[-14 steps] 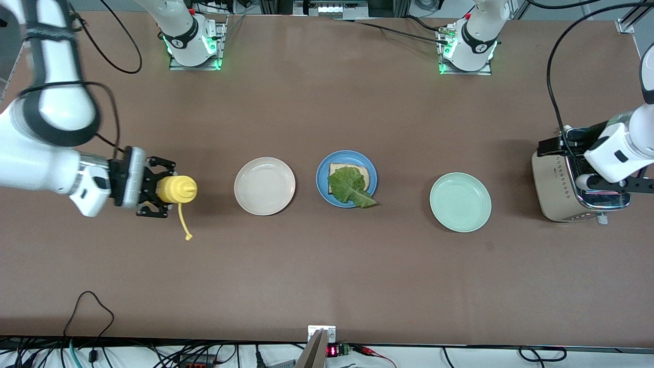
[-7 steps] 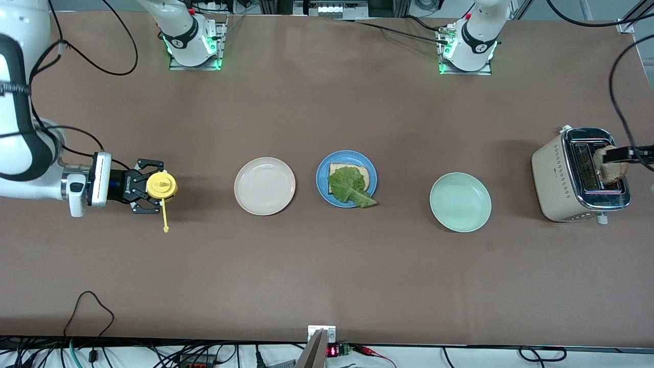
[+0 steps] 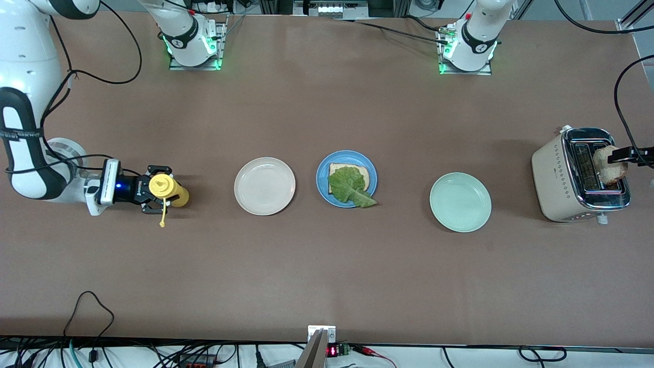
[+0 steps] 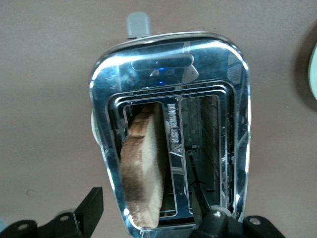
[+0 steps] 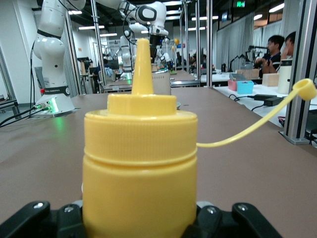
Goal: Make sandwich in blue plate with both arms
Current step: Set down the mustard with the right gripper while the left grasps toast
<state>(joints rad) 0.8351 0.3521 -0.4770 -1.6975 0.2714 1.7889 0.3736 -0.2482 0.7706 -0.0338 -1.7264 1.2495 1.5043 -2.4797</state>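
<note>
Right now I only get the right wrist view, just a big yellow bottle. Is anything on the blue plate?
Observer: Yes. The blue plate holds one bread slice with a lettuce leaf on top.
Operator: Where's the top slice?
Observer: The second slice stands in the toaster at the left arm's end of the table, with the left gripper at it.
Operator: And my bottle?
Observer: The right gripper grips the yellow bottle at the right arm's end.
</note>
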